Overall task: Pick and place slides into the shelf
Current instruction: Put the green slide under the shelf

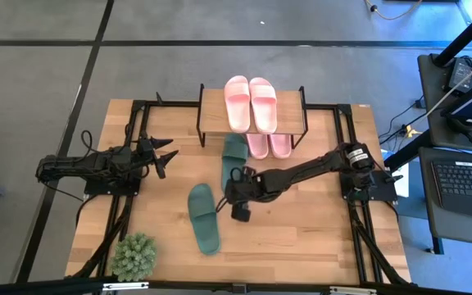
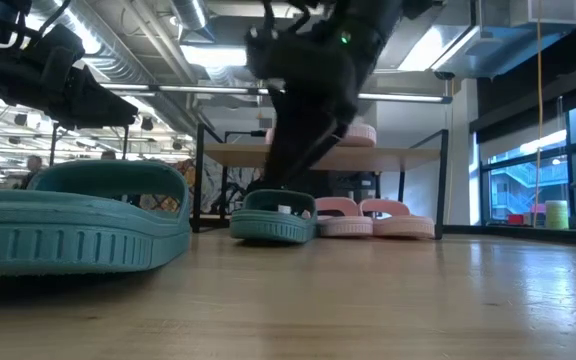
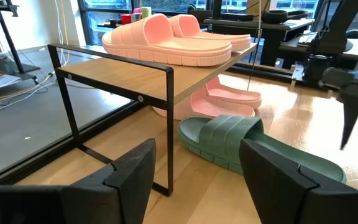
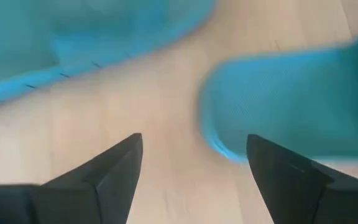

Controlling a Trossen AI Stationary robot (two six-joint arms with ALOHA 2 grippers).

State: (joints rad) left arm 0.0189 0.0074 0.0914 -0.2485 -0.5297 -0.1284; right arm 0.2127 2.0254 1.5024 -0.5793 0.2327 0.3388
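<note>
**Four pink slides on the shelf, two green ones on the worktop**

The shelf (image 1: pixel 211 115) stands at the far middle of the worktop (image 1: pixel 318 229). On its wooden top board lie two pink slides (image 1: pixel 250 103) side by side. Two more pink slides (image 1: pixel 269 145) rest on the lower level, under the board, and their ends stick out on the near side.

One green slide (image 1: pixel 233 156) lies on the worktop just beside the near left corner of the shelf, next to the lower pink pair; in the left wrist view its strap (image 3: pixel 229 132) is close to the black frame leg. The second green slide (image 1: pixel 204 216) lies nearer, well apart from the shelf, toward the near middle of the worktop.

The right gripper (image 1: pixel 238 199) is low over the worktop between the two green slides. Its jaws are wide open and hold nothing; the right wrist view shows bare wood between them, with green foam on each side.

The left gripper (image 1: pixel 166 156) waits at the left of the shelf, above the worktop, jaws open and empty, pointing toward the shelf.

A small green plant (image 1: pixel 134 256) stands at the near left corner of the worktop.
</note>
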